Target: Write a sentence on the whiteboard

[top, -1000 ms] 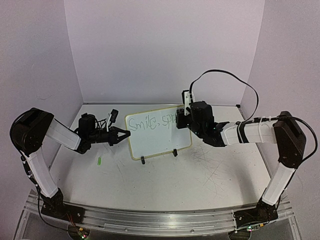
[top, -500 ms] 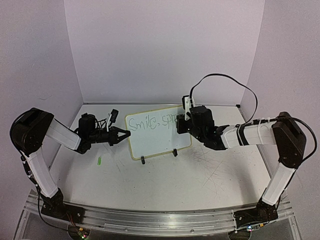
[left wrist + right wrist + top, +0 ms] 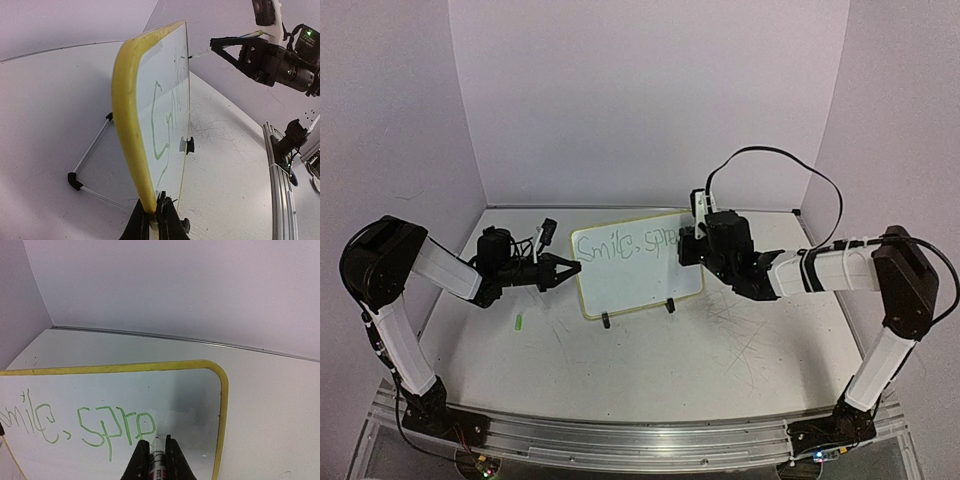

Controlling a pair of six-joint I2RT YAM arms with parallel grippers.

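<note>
The change is at the right end of the writing. A second back, the green words on the whiteboard [image 3: 638, 283] ended at about "sp", with what came after hidden behind the right end effector [image 3: 690, 243]. Now the sentence [image 3: 625, 243] reads "Smile, spre", and the right arm has shifted a little to the right along the line. The right wrist view shows the marker [image 3: 157, 459] clenched between that end effector's fingers, its tip touching or nearly touching the board just right of the fresh "e".

The whiteboard has not moved. It stands tilted on its two black feet in the middle of the surface [image 3: 650, 350], toward the far side. The left end effector [image 3: 570, 268] grips it as before, fingers pinched on the yellow frame at the left edge. That steady hold is likely what lets the pen press without pushing the board back.

So the writing is advancing letter by letter and is probably partway through a word. Only one line is on the board, and the bare strip between the "e" and the right frame is narrow. A couple more letters should still fit on this line; underneath, most of the board is bare. The letters are thin and pale, so light pressure could leave gaps.
</note>
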